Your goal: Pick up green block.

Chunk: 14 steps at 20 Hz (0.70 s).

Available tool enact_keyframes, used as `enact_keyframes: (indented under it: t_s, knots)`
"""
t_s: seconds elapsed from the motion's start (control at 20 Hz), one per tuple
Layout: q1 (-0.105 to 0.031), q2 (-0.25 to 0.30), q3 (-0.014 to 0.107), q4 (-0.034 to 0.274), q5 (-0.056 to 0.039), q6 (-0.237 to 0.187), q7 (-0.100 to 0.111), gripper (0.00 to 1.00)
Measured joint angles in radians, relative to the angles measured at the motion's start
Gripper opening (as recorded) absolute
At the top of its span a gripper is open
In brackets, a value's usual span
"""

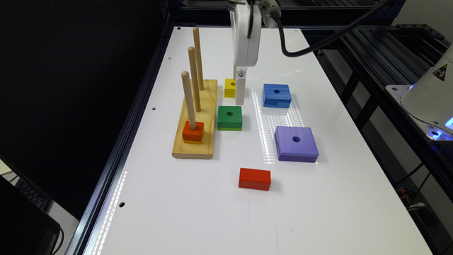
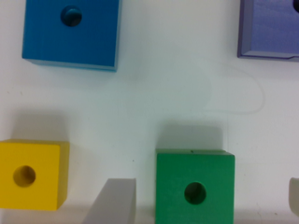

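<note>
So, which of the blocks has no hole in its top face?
The red block lying loose on the table: its top is plain, while the green block, yellow block, blue block and purple block each show a round hole.

surface: glossy white table [image 1: 219, 212], small holes near its edge | frame: dark metal rails [image 1: 116, 156] ran along the table's sides | light: bright dotted glare lay on the tabletop | surroundings: black at the exterior view's left, pale wall [image 1: 421, 12] at far right
</note>
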Motion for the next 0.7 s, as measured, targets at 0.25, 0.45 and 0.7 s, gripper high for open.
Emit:
enact_keyframes:
  t_s: [0.25,0.45,0.7]
  knots:
    - [0.000,0.030,0.000,0.000,-0.0002,0.030,0.000,1.00]
    - [0.000,0.065,0.000,0.001,-0.0007,0.069,0.000,1.00]
    - [0.000,0.075,0.000,0.007,-0.0007,0.075,0.000,1.00]
